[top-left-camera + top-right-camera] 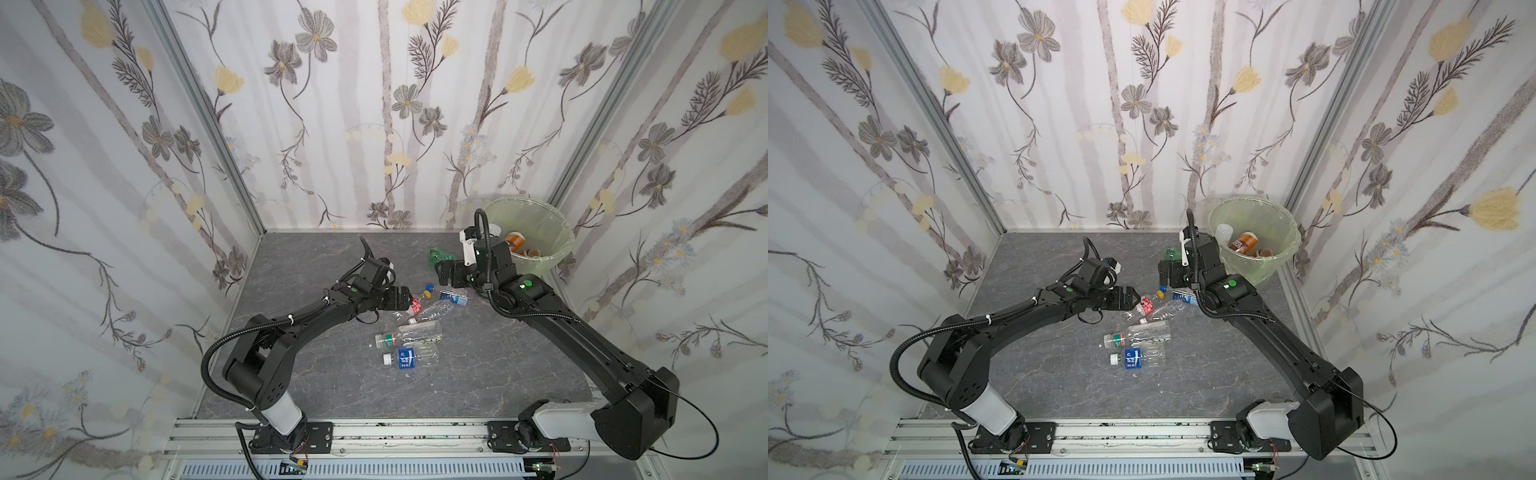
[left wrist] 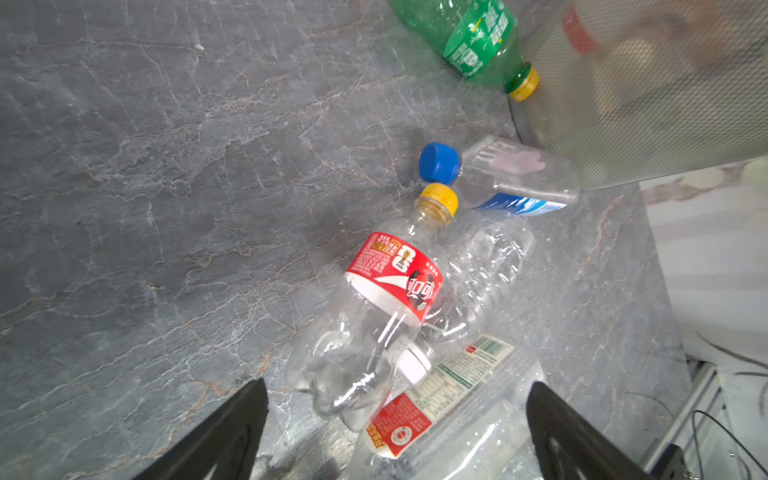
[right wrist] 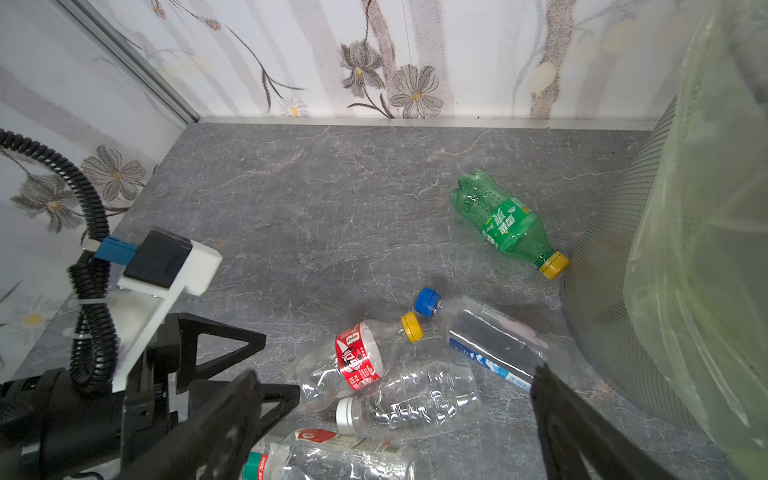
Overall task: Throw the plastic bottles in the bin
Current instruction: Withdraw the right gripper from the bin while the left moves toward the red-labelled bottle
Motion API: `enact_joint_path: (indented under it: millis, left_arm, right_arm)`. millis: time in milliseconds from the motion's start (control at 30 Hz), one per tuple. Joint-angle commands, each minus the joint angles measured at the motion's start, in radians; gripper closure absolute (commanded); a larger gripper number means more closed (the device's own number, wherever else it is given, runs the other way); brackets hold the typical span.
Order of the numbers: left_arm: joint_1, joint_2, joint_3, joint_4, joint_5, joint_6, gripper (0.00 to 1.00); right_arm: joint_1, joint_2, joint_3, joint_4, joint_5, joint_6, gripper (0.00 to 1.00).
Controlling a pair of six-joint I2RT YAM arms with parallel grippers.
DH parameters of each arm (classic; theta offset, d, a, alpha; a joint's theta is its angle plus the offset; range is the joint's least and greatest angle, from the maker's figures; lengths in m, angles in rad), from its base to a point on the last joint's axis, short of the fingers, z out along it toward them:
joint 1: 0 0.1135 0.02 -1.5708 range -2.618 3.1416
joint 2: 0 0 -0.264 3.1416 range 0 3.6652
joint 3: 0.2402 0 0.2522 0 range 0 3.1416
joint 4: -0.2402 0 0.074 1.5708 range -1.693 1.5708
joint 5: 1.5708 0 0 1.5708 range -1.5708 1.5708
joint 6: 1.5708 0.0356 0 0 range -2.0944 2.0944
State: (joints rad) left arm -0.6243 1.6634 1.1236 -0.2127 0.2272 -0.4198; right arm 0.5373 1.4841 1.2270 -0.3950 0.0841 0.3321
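Your left pincer (image 1: pixel 406 302) and right pincer (image 1: pixel 440 270) both gape wide, empty. The plastic bottles (image 1: pixel 407 358) lie mid-frame on the table (image 1: pixel 332 386); the bin (image 1: pixel 540 266) stands right of centre, holding a few more.

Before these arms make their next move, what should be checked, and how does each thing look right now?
1. Left end effector open and empty: ok.
2. Right end effector open and empty: ok.
3. Red-label bottle lying just ahead of the left jaws: ok.
4. That bottle free of its neighbours: not ok, it overlaps a clear white-capped bottle.
5. Bin upright with room inside: ok, only a few bottles show in it.
6. Green bottle clear of the bin wall: cannot tell, its yellow cap lies right at it.
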Motion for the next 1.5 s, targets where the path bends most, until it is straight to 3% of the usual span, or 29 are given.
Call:
enact_joint_path:
  millis: [0, 567, 1000, 1200, 1467]
  left_arm:
    - [-0.018, 0.035, 0.033, -0.032, -0.080, 0.067, 0.00]
    - [-0.060, 0.230, 0.146, -0.096, -0.202, 0.184, 0.00]
    - [-0.047, 0.270, 0.163, -0.100, -0.220, 0.197, 0.01]
    - [-0.042, 0.276, 0.197, -0.100, -0.214, 0.201, 0.08]
    - [-0.038, 0.265, 0.185, -0.099, -0.203, 0.197, 0.10]
  right_arm:
    - [0.000, -0.005, -0.007, 0.041, -0.021, 0.007, 0.00]
    - [0.000, -0.008, -0.042, 0.063, -0.039, -0.004, 0.00]
    - [-0.002, -0.008, -0.054, 0.069, -0.021, -0.004, 0.00]
    - [-0.003, -0.008, -0.055, 0.071, -0.018, -0.004, 0.00]
    - [-0.002, -0.012, -0.061, 0.074, -0.013, -0.002, 0.00]
